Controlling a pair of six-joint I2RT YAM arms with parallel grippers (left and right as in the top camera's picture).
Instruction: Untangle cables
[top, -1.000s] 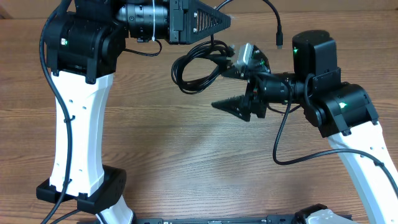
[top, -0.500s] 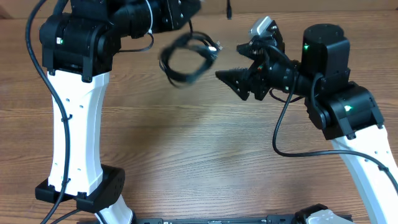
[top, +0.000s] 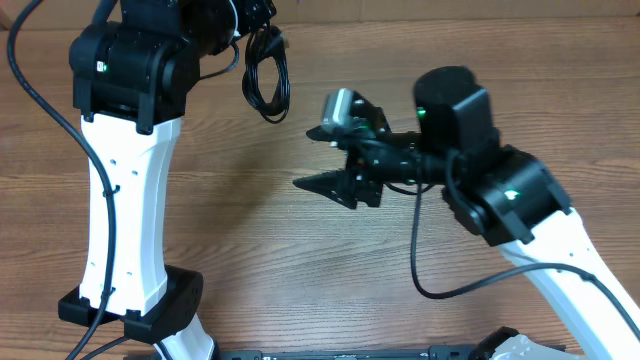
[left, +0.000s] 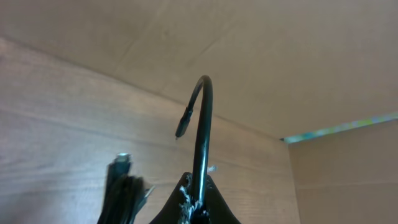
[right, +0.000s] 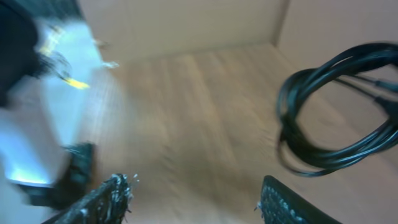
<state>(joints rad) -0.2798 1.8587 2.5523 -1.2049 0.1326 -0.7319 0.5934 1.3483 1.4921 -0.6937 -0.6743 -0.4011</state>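
Cables (top: 266, 78) hang in a narrow coil, long axis pointing down, from left jaws pinched on them. Right jaws gape empty.

Cables (top: 266, 85): thin black cords bundled in a narrow, elongated coil, dangling below the left tool (left: 198, 208). One loose end arches upward from its grip, plug (left: 181, 128) drooping.

Even warm light overhead, soft shadows, right wrist view motion-blurred, left wrist view sharp
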